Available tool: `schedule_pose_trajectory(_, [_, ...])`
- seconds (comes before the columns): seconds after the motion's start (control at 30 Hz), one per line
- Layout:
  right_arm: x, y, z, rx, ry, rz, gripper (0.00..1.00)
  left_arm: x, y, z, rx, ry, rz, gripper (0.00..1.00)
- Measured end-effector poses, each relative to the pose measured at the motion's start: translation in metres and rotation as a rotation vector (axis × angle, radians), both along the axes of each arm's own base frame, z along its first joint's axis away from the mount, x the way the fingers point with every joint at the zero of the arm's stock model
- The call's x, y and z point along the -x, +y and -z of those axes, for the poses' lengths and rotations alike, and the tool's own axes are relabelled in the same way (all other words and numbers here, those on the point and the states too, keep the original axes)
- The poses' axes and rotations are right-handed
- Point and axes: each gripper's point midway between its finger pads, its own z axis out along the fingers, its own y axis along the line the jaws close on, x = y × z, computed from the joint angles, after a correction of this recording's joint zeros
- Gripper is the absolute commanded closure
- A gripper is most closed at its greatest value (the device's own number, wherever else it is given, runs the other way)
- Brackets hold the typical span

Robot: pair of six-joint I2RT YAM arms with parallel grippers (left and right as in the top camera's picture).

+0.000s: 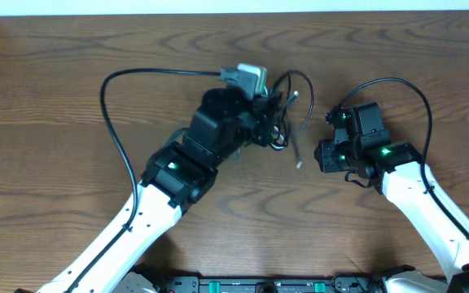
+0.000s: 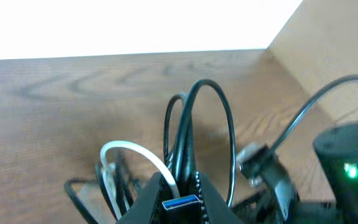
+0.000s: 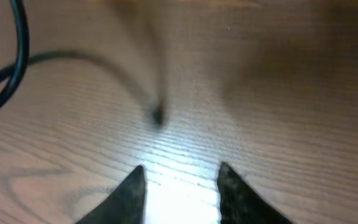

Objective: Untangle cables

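- Table (image 1: 72, 49): brown wood grain; both arms reach in from the 6 o'clock edge.
- The cables (image 1: 284, 104): a tangled bundle held up in the air by the left gripper, just toward 1 o'clock of the table's middle in the overhead view. It is mostly black loops.
- Left gripper (image 1: 269, 122): buried in the bundle's 9 o'clock side. In the left wrist view its fingers (image 2: 151, 190) are pressed together on the cables (image 2: 197, 124), with black strands rising between them in tall loops.
- Blue-tongued plug (image 2: 180, 203): sits right at the left gripper's (image 2: 179, 191) fingertips, flat face toward the camera. Any marking on it is too blurred to read.
- White cable (image 2: 129, 151): arcs from the clamped fingers toward 9 o'clock and hangs in the air among black strands.
- Loose black strand (image 1: 299, 150): leaves the bundle toward 5 o'clock and ends in a small pale plug hanging above bare wood.
- Right gripper (image 1: 324, 156): above the table at 4 o'clock of the bundle, just beside the loose strand's end, not touching it.
- Right wrist view: the right gripper (image 3: 180, 186) stands with its fingers (image 3: 134, 194) apart, only bare wood between them. The blurred strand tip (image 3: 158, 115) lies ahead at 12 o'clock.
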Motion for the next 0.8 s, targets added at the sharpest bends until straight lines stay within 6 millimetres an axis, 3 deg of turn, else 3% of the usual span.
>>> schedule_pose_trajectory(0.1, [-0.002, 0.002, -0.002, -0.01, -0.011, -0.001, 0.82, -0.006, 0.004, -0.004, 0.016, -0.012, -0.017, 0.89])
schedule_pose_trajectory(0.17, [-0.008, 0.009, -0.006, -0.046, -0.036, -0.013, 0.78, -0.008, 0.007, -0.005, 0.022, -0.011, -0.027, 0.89])
schedule_pose_trajectory(0.2, [-0.012, 0.015, -0.011, -0.078, -0.056, -0.027, 0.72, -0.009, 0.009, -0.005, 0.027, -0.008, -0.034, 0.89])
schedule_pose_trajectory(0.27, [-0.022, 0.03, -0.024, -0.16, -0.114, -0.062, 0.5, -0.012, 0.013, -0.005, 0.035, -0.001, -0.05, 0.89])
schedule_pose_trajectory(0.37, [-0.038, 0.06, -0.057, -0.328, -0.228, -0.147, 0.22, -0.017, 0.02, -0.005, 0.043, 0.005, -0.072, 0.89])
schedule_pose_trajectory(0.47, [-0.043, 0.084, -0.089, -0.472, -0.321, -0.239, 0.08, -0.02, 0.025, -0.005, 0.053, 0.012, -0.091, 0.89])
schedule_pose_trajectory(0.6, [-0.027, 0.11, -0.104, -0.57, -0.315, -0.343, 0.04, -0.021, 0.026, -0.005, 0.058, 0.016, -0.097, 0.89])
schedule_pose_trajectory(0.77, [0.003, 0.133, -0.093, -0.571, -0.23, -0.436, 0.04, -0.021, 0.026, -0.005, 0.059, 0.015, -0.096, 0.89])
schedule_pose_trajectory(0.8, [0.007, 0.136, -0.088, -0.55, -0.216, -0.441, 0.08, -0.021, 0.026, -0.005, 0.059, 0.016, -0.096, 0.89])
